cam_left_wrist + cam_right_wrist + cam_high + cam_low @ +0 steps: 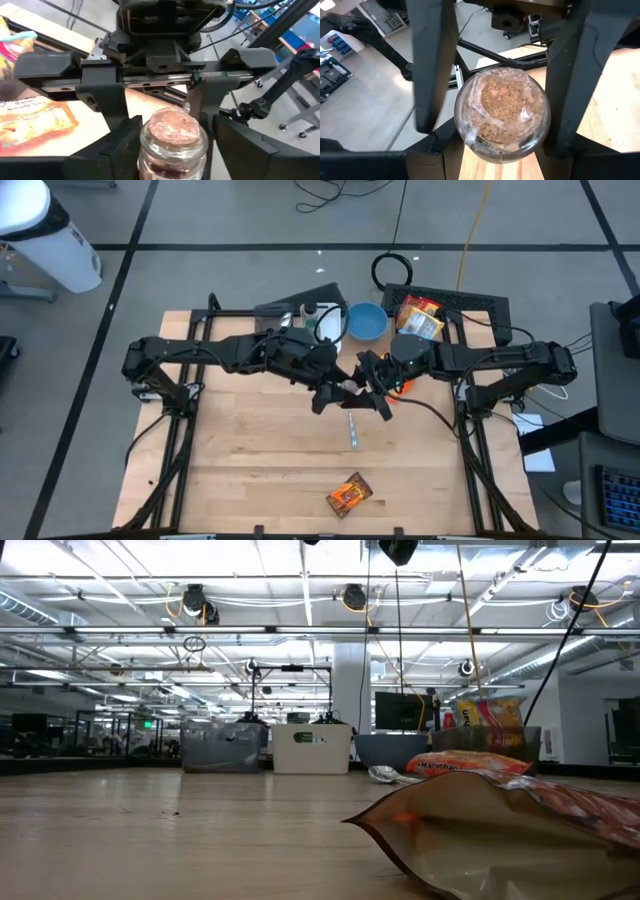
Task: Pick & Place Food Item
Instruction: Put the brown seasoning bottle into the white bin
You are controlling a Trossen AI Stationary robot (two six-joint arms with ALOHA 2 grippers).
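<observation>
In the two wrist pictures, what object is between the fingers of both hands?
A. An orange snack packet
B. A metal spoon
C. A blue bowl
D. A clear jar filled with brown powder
D: the clear jar with brown contents sits between the dark fingers in the right wrist view, and it shows between the left hand's fingers too.
</observation>
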